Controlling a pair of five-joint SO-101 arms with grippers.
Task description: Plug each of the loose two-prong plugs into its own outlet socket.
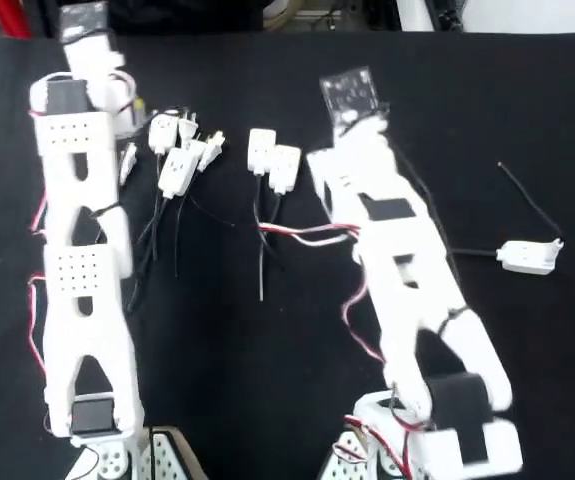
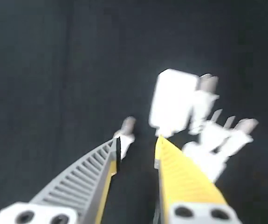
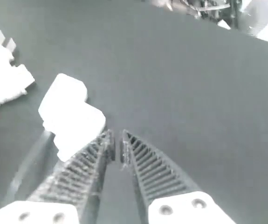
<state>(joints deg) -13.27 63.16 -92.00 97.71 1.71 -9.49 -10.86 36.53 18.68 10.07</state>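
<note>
Black surface (image 1: 267,380), two white arms running from the near edge toward the far edge.

Left jaws (image 2: 137,144): spread, one finger grey, one yellow, nothing pinched between them. A small plug (image 2: 127,129) lies just off the grey fingertip; whether it touches the tip cannot be told. Past the yellow finger sits a big block (image 2: 173,100), and beside it a cluster (image 2: 217,137) of plugs with prongs sticking up and outward.

In the high view that cluster sits toward the far left corner, just beside the left arm (image 1: 79,270). Its black wires (image 1: 157,235) trail toward the near edge.

Pair of blocks (image 1: 273,160): toward the far edge, between the two arms, side by side and touching. Thin wires run from them toward the near edge. In the right wrist view the pair lies just beside one fingertip.

Right jaws (image 3: 116,140): pressed almost together, a thin slit at the tips, nothing between them, over bare surface.

Lone block (image 1: 527,257): toward the right edge, well apart from everything else. A thin black lead (image 1: 527,200) runs from it toward the far edge.

Sockets and what is in them: the blocks by the cluster and the pair between the arms have no plug seated in them. The plugs in the cluster lie with their prongs bare.
</note>
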